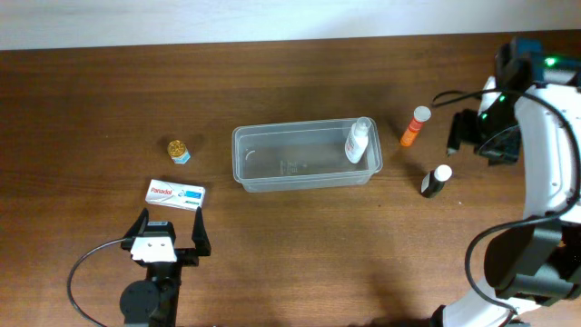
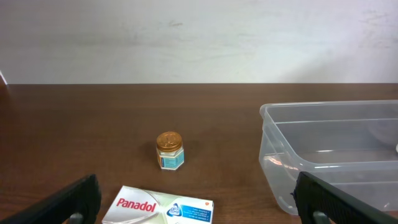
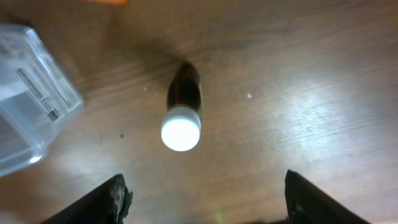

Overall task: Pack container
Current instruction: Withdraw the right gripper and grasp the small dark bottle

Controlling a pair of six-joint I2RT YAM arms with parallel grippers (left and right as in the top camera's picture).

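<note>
Spread wide and holding nothing, my right gripper [image 3: 204, 198] hangs over the dark bottle [image 3: 182, 112] with the white cap, which stands on the desk [image 1: 91, 91] towards the right edge, just off the container's right front corner. The container [image 1: 307, 156] sits in the middle of the desk, long side running left to right. I count one thing packed so far: a white bottle [image 1: 358, 141] in its right end, though I cannot tell whether it stands straight or leans on the wall. The rest of the tub looks bare. Four things are outside it, by my reckoning all left to pack. The dark bottle is under my right gripper, and the orange tube [image 1: 415, 126] lies beyond it, nearer the far edge and close to the container's right end. On the other side, well apart from the tub, the small jar [image 2: 169, 150] with the gold lid stands towards the left edge. The medicine box [image 1: 176, 193] lies flat in front of it, nearer the front edge. My left gripper [image 1: 171, 222] is also spread and empty, raised by the front left corner, with the box just ahead of its fingers. I judge the job barely begun, about a fifth done.
</note>
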